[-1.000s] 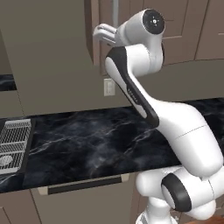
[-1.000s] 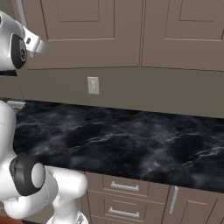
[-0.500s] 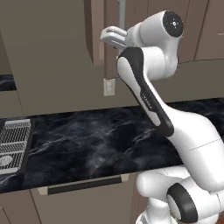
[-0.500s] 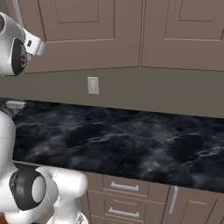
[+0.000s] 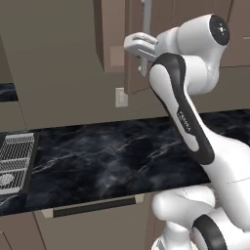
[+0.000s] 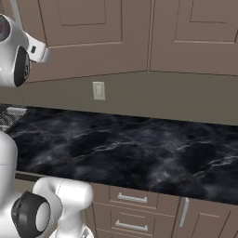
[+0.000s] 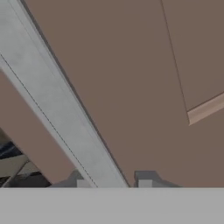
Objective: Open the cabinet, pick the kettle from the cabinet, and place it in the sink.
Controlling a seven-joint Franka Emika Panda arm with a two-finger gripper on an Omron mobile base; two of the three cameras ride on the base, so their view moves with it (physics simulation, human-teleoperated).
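The brown-taupe cabinet (image 5: 135, 73) hangs above the counter, and its door stands partly swung out from the wall. My gripper (image 5: 144, 58) is shut on the door's long vertical silver bar handle (image 5: 147, 14). In the hand view the handle (image 7: 57, 105) runs diagonally across the door panel (image 7: 144, 87) and passes between my gripper's two dark fingertips (image 7: 144, 179). A narrow slice of the cabinet's inside (image 5: 117, 56) shows beside the door edge. The kettle is hidden. The sink is out of view.
A black marble counter (image 5: 112, 156) runs below the cabinets, with a silver wire rack (image 5: 14, 158) at its left end. A white wall outlet (image 5: 121, 96) sits on the backsplash. More closed upper doors (image 6: 190, 32) continue to the right, above beige base drawers (image 6: 132, 200).
The cabinet door has swung further out from the wall, with my gripper still on its handle. My arm's upper joints have shifted to the right. The base has not moved.
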